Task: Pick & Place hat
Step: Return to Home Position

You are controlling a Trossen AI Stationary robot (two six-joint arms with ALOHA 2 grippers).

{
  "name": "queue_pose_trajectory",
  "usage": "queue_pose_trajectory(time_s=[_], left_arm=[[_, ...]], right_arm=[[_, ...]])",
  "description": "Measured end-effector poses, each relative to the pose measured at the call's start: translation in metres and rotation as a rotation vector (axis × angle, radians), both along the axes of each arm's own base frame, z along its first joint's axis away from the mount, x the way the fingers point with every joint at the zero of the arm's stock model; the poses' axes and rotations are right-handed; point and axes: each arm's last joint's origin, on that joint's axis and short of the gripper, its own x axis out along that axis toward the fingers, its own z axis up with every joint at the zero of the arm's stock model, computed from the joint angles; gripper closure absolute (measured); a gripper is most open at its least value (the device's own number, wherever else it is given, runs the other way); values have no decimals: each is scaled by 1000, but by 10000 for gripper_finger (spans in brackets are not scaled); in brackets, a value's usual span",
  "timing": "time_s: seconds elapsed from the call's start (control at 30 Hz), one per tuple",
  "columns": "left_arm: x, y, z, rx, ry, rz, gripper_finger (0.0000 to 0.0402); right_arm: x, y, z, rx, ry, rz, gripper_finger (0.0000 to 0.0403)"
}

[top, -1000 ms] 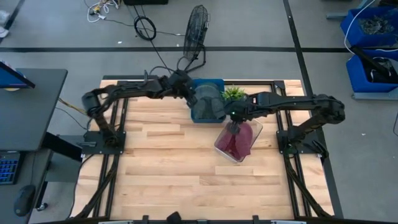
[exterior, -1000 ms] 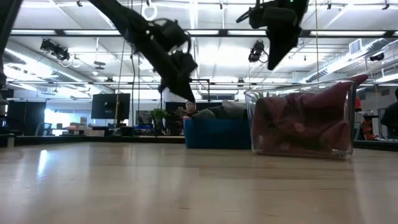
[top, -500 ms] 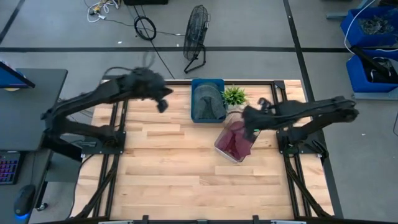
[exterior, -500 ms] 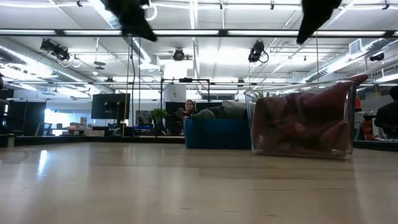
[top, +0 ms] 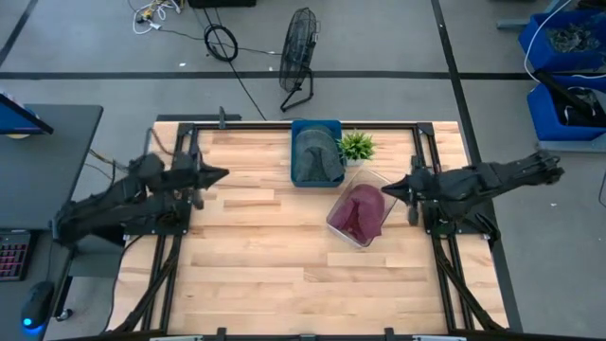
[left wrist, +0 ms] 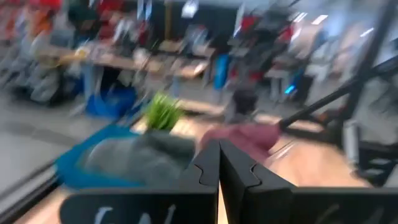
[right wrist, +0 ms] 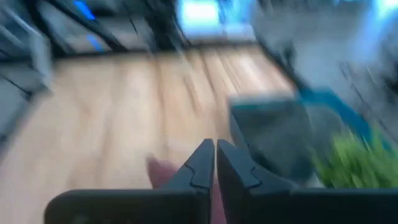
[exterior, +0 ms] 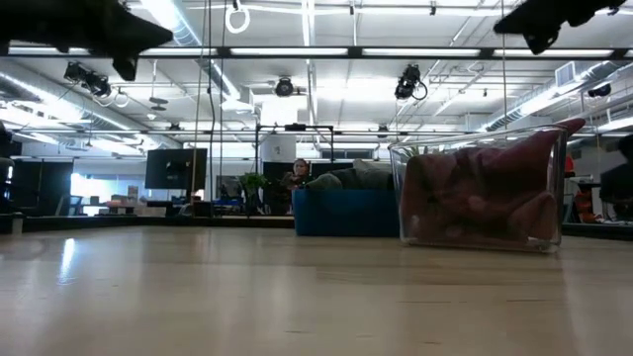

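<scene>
A grey hat [top: 315,156] lies in a blue bin [top: 316,127] at the table's far middle. A maroon hat [top: 358,212] fills a clear container [top: 343,234] just right of centre; in the low view it presses against the container's wall [exterior: 480,193]. My left gripper [top: 220,174] hovers over the table's left edge, pointing right, with its fingers shut [left wrist: 219,147]. My right gripper [top: 388,190] hovers beside the clear container's right side, pointing left, also shut [right wrist: 215,147]. Neither touches anything.
A small green plant [top: 357,144] stands right of the blue bin. Bare wooden table [top: 275,275] spreads across the near half. Black frame rails [top: 180,227] run along both sides. A fan [top: 298,43] stands on the floor beyond the far edge.
Both arms have pulled back from the bins at the table's far middle. The left gripper swung away from the blue bin toward the table's left edge. The right gripper drew back from above the clear container toward the right edge. Both hats stayed put.
</scene>
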Motion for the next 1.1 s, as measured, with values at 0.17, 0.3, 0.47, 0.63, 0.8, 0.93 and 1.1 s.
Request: queue_pose_trajectory(time_s=[0.17, 0.3, 0.47, 0.63, 0.8, 0.93, 1.1], left_arm=[[-25, -10, -4, 141, -153, -12, 399], [-25, -12, -4, 213, -166, -78, 399], [-18, -11, -16, 169, -145, -139, 399], [-11, -9, -28, 202, -256, -138, 399], [-3, -6, -56, 182, -313, -146, 399], [-2, -5, -58, 177, -296, -146, 399], [-1, -5, -61, 143, -269, -151, 399]], right_arm=[[-19, -4, -19, -72, -229, 126, 381], [-31, -8, -39, -95, -377, 127, 381], [-34, -8, -68, -115, -525, 131, 381], [-30, -6, -93, -149, -536, 172, 381], [-26, -5, -107, -149, -504, 186, 381], [-24, -4, -116, -149, -493, 195, 381], [-23, -4, -122, -132, -461, 176, 381]])
